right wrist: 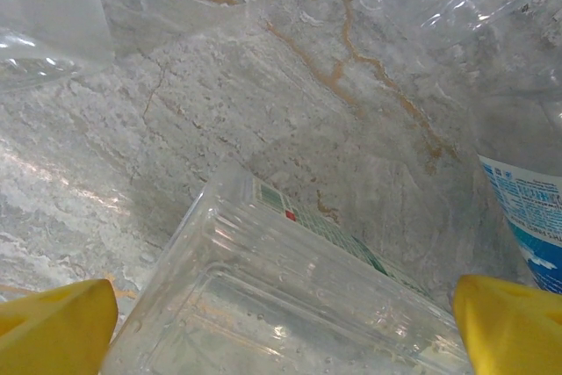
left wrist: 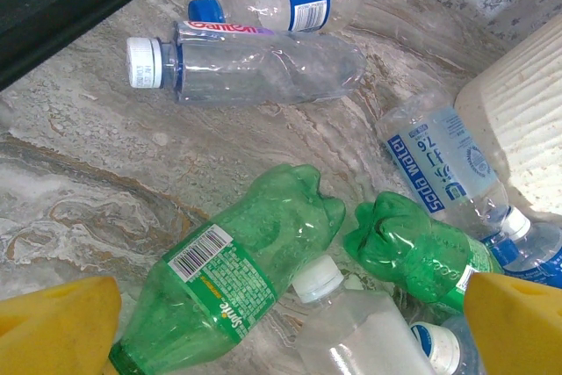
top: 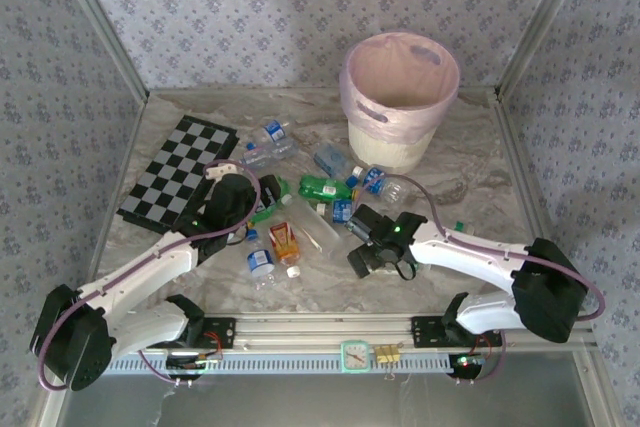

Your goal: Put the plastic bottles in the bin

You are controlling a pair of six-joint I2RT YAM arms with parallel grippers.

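Worktop (top: 480,217): marbled slab, walled on three sides. Bin (top: 395,147) stands upright at the back, right of centre, with the pink liner folded over its rim. Checkered board (top: 175,172) lies flat back-left and is not part of the job. Plastic bottles (top: 300,197) lie scattered on the worktop in front of the bin, between the two arms. None is lifted.

Left gripper (left wrist: 285,331): fingers spread wide, nothing pinched. It hovers over a green Sprite bottle (left wrist: 237,278) lying on its side, with a white-capped clear bottle (left wrist: 351,340) just beside it. Right gripper (right wrist: 281,331): also spread wide and empty, straddling a clear ribbed bottle (right wrist: 281,305) low over the worktop.

Step in hand, as judged: first pick, and the right side looks closest.
- Close across the bottle's short axis at mid-body, not on the neck.
- Squeeze gently. Thin empty plastic is likely to crush and squirt out.
- Lift clear of the neighbours before swinging, then release above the bin and well inside the rim.
- The left arm should take the Sprite alone. The capped bottle beside it may get dragged.

Hard to tell:
- The bin floor is hidden behind its rim, so any bottles inside cannot be counted.
- The right wrist view crops the ribbed bottle, so which end has the cap is unknown.
- A blue-labelled bottle (right wrist: 527,234) is cropped near the right finger, and contact cannot be judged.
- Bottles near the right arm overlap in the top view.
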